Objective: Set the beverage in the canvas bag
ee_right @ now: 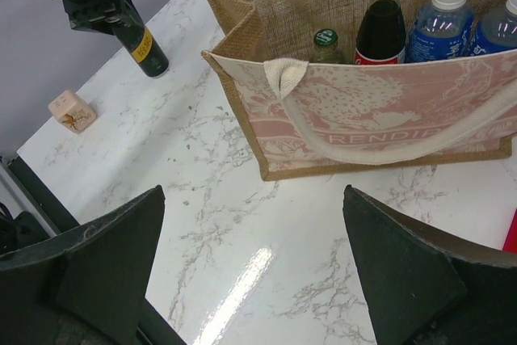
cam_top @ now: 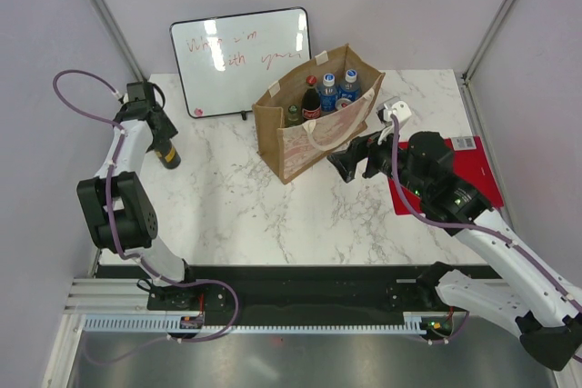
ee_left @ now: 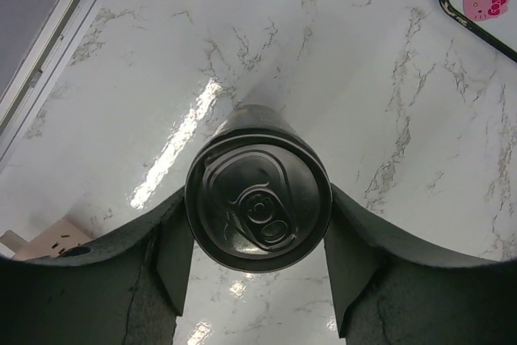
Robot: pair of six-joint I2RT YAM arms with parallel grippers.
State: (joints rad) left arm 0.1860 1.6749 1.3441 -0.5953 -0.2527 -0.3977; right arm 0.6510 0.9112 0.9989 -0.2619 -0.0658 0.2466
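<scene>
Well left of the canvas bag (cam_top: 309, 129), upright on the table (cam_top: 273, 215): dark beverage can (ee_left: 257, 191), seen lid-on from the left wrist, body mostly hidden beneath the lid, label unreadable. Left claw (ee_left: 258, 232) astride it, one finger close against each side; gripping it. Inside the bag, standing: green-capped bottle (ee_right: 325, 42), red-capped cola bottle (ee_right: 381, 22), two blue-labelled bottles (ee_right: 440, 18), bases hidden by the printed panel. Just before that panel: right claw (ee_right: 252, 216), spread wide, holding nothing. Behind the bag: whiteboard (cam_top: 241, 61), red scrawl illegible. Right of the bag: red sheet (cam_top: 489, 184), partly covered by the right arm.
</scene>
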